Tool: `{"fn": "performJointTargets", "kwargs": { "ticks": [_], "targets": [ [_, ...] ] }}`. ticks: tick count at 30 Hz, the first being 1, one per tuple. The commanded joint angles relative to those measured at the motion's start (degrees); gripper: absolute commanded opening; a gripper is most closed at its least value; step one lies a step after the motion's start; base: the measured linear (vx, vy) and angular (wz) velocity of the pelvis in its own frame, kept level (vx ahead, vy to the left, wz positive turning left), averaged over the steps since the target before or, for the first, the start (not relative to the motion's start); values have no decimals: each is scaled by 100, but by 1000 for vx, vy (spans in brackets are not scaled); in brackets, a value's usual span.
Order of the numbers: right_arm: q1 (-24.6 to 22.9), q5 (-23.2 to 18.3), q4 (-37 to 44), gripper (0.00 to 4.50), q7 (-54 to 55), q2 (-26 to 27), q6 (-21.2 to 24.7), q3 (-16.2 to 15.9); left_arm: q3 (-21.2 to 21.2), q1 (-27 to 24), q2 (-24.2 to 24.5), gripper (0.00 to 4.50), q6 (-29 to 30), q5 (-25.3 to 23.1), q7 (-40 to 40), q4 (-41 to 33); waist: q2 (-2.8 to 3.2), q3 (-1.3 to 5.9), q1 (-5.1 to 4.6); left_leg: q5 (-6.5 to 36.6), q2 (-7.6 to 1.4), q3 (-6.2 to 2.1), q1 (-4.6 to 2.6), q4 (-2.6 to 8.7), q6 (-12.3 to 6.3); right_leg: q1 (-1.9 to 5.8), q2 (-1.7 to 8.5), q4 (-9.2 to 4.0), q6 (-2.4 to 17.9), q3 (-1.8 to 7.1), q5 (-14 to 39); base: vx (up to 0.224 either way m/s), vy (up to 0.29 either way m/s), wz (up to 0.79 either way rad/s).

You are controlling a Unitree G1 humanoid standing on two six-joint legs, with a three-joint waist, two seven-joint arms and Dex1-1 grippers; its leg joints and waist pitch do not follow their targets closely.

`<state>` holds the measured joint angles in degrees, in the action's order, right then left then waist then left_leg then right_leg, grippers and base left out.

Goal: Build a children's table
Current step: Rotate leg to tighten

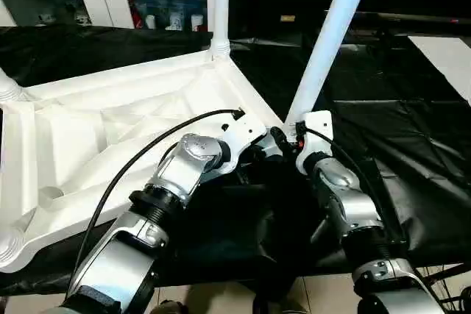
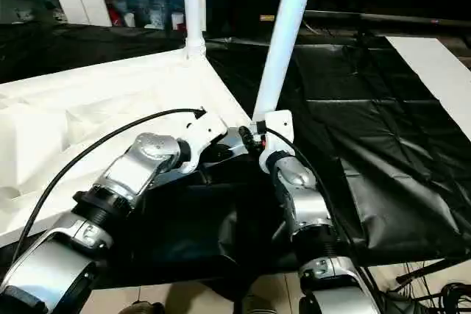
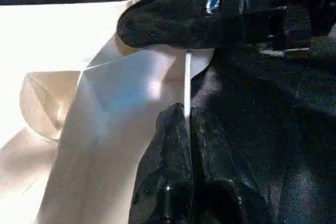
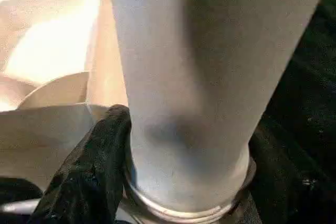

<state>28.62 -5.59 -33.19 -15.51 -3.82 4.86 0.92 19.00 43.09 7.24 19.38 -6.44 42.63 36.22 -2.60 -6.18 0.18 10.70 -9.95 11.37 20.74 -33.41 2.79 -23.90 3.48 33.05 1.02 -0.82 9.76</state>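
White plastic tabletop (image 1: pixel 110 119) lies upside down on the black cloth (image 1: pixel 397 130). At its near corner the right gripper (image 4: pixel 178 182) pinches a leaning leg (image 1: pixel 327 42); pushed crooked, it may jam. The left gripper (image 3: pixel 188 124) is pressed together. I count four legs and one tabletop.

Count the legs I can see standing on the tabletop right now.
4: far-corner leg upright; near-corner leg tilted, in the right pincer; two left-corner leg bases at the picture edge.
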Motion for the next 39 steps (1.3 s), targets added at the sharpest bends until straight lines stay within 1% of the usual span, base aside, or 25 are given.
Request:
{"fn": "performJointTargets", "kwargs": {
  "ticks": [1, 2, 3, 5, 6, 7, 8, 9, 10, 12, 13, 15, 16, 17, 19, 20, 21, 22, 23, 25, 26, 30, 31, 34, 39],
  "targets": [
    [-115, -232, 461, 344, -822, 162, -64, -370, 59, -175, 46, 0, -33, -56, -73, 235, -38, 305, 13, 1671, -262, -150, -45, 460, -319, 173, 402, -478, 790, 201, 2353, 0, 0, 0],
    [-115, -232, 461, 344, -822, 162, -64, -370, 59, -175, 46, 0, -33, -56, -73, 235, -37, 300, 22, 1600, -264, -139, -43, 461, -366, 170, 397, -471, 839, 202, 2225, 0, 0, 0],
    [-125, -281, 527, 350, -903, 135, -63, -360, 69, -186, 75, 0, -54, -56, -29, 205, -46, 297, 3, 1527, -262, -154, -1, 473, -381, 206, 407, -456, 874, 191, 2208, 0, 0, 0],
    [-104, -382, 665, 385, -1242, -94, -2, -387, 100, -233, 197, 0, -107, -51, 174, 91, -40, 304, 8, 1488, -264, -151, -12, 474, -374, 197, 402, -464, 867, 181, 2279, 0, 0, 0],
    [-99, -441, 802, 389, -1669, -361, 74, -477, 135, -293, 323, 0, -115, -28, 394, -51, -41, 317, 21, 1419, -264, -139, -30, 449, -414, 206, 407, -461, 907, 192, 2185, 0, 0, 0],
    [-100, -457, 872, 389, -1899, -507, 105, -537, 150, -326, 387, 0, -99, -11, 506, -129, -44, 338, 31, 1204, -276, -133, -6, 432, -495, 239, 398, -407, 1010, 197, 1779, 0, 0, 0],
    [-107, -359, 897, 403, -2104, -693, 25, -646, 165, -355, 454, 0, -185, -14, 604, -184, -22, 319, 16, 1124, -283, -139, 34, 447, -556, 241, 391, -387, 1074, 183, 1624, 0, 0, 0],
    [-130, -353, 950, 403, -2424, -914, 18, -721, 184, -412, 556, 0, -205, 20, 786, -300, -27, 314, 14, 1166, -289, -137, 30, 454, -563, 231, 381, -399, 1077, 171, 1686, 0, 0, 0],
    [-149, -340, 987, 403, -2674, -1076, -7, -762, 207, -457, 641, 0, -265, 47, 937, -388, -37, 320, 23, 1157, -277, -112, 1, 420, -593, 231, 396, -407, 1118, 183, 1696, 0, 0, 0],
    [-213, -313, 1081, 403, -3293, -1464, -74, -886, 282, -599, 889, 0, -401, 159, 1401, -671, -24, 332, 46, 1071, -288, -100, -27, 410, -636, 218, 399, -405, 1207, 189, 1587, 0, 0, 0],
    [-246, -351, 1143, 403, -3505, -1564, -36, -901, 317, -651, 985, 0, -488, 200, 1588, -780, -28, 359, 53, 803, -293, -100, 14, 399, -702, 270, 387, -324, 1329, 191, 1092, 0, 0, 0],
    [-266, -382, 1182, 403, -3629, -1619, -6, -903, 339, -692, 1051, 0, -538, 248, 1739, -868, -27, 366, 43, 645, -287, -82, 16, 386, -782, 262, 372, -289, 1421, 191, 753, 0, 0, 0],
    [-296, -455, 1252, 403, -3858, -1721, 66, -907, 379, -798, 1201, 0, -592, 396, 2108, -1104, -36, 395, 49, 445, -293, -84, 18, 368, -849, 283, 377, -233, 1557, 184, 346, 0, 0, 0],
    [-311, -482, 1287, 403, -3998, -1779, 98, -923, 389, -860, 1281, 0, -650, 493, 2313, -1239, -36, 395, 49, 445, -293, -84, 18, 368, -849, 283, 377, -233, 1557, 184, 346, 0, 0, 0],
    [-348, -530, 1373, 403, -4290, -1921, 167, -1008, 388, -980, 1440, 0, -576, 698, 2705, -1556, -18, 378, 58, 290, -309, -68, 13, 361, -962, 272, 365, -192, 1692, 183, 10, 0, 0, 0],
    [-358, -531, 1389, 403, -4384, -1979, 177, -1060, 380, -1006, 1483, 0, -539, 740, 2794, -1646, -6, 366, 73, 348, -322, -63, -18, 368, -966, 255, 365, -207, 1720, 179, 90, 0, 0, 0],
    [-364, -536, 1392, 403, -4457, -2023, 159, -1108, 376, -1020, 1512, 0, -513, 750, 2830, -1697, -2, 362, 83, 384, -326, -62, -20, 370, -949, 253, 366, -208, 1722, 178, 157, 0, 0, 0],
    [-370, -552, 1392, 403, -4559, -2070, 152, -1166, 372, -1033, 1546, 0, -493, 758, 2868, -1749, -4, 339, 111, 575, -334, -54, -34, 382, -862, 235, 370, -244, 1668, 183, 486, 0, 0, 0],
    [-375, -547, 1388, 403, -4624, -2091, 149, -1205, 374, -1040, 1571, 0, -483, 771, 2903, -1777, -2, 334, 119, 628, -333, -58, -34, 390, -818, 234, 372, -255, 1643, 182, 603, 0, 0, 0],
    [-392, -522, 1396, 403, -4751, -2125, 151, -1269, 374, -1053, 1603, 0, -464, 795, 2964, -1815, -7, 328, 127, 817, -327, -68, -33, 403, -647, 236, 382, -286, 1523, 190, 971, 0, 0, 0],
    [-401, -468, 1390, 403, -4788, -2146, 121, -1305, 369, -1053, 1608, 0, -468, 797, 2977, -1817, -7, 330, 129, 838, -329, -72, -37, 407, -613, 235, 382, -289, 1500, 191, 1016, 0, 0, 0],
    [-431, -275, 1327, 403, -4871, -2182, -8, -1397, 319, -1024, 1604, 0, -528, 753, 2917, -1735, -20, 350, 135, 749, -310, -65, -28, 389, -589, 243, 373, -272, 1449, 200, 872, 0, 0, 0],
    [-429, -262, 1314, 378, -4855, -2175, 4, -1390, 310, -1015, 1613, 0, -526, 752, 2897, -1725, -23, 353, 138, 678, -306, -64, -25, 384, -619, 246, 371, -261, 1460, 200, 767, 0, 0, 0],
    [-416, -316, 1288, 357, -4798, -2155, 30, -1361, 296, -1015, 1621, 0, -500, 755, 2913, -1749, -20, 361, 142, 591, -300, -63, -20, 373, -680, 256, 367, -246, 1494, 195, 645, 0, 0, 0],
    [-409, -400, 1299, 313, -4821, -2131, 34, -1335, 280, -1002, 1615, 0, -487, 756, 2910, -1739, -19, 364, 142, 607, -303, -65, -22, 369, -693, 258, 365, -244, 1509, 192, 668, 0, 0, 0]
  ]
}}
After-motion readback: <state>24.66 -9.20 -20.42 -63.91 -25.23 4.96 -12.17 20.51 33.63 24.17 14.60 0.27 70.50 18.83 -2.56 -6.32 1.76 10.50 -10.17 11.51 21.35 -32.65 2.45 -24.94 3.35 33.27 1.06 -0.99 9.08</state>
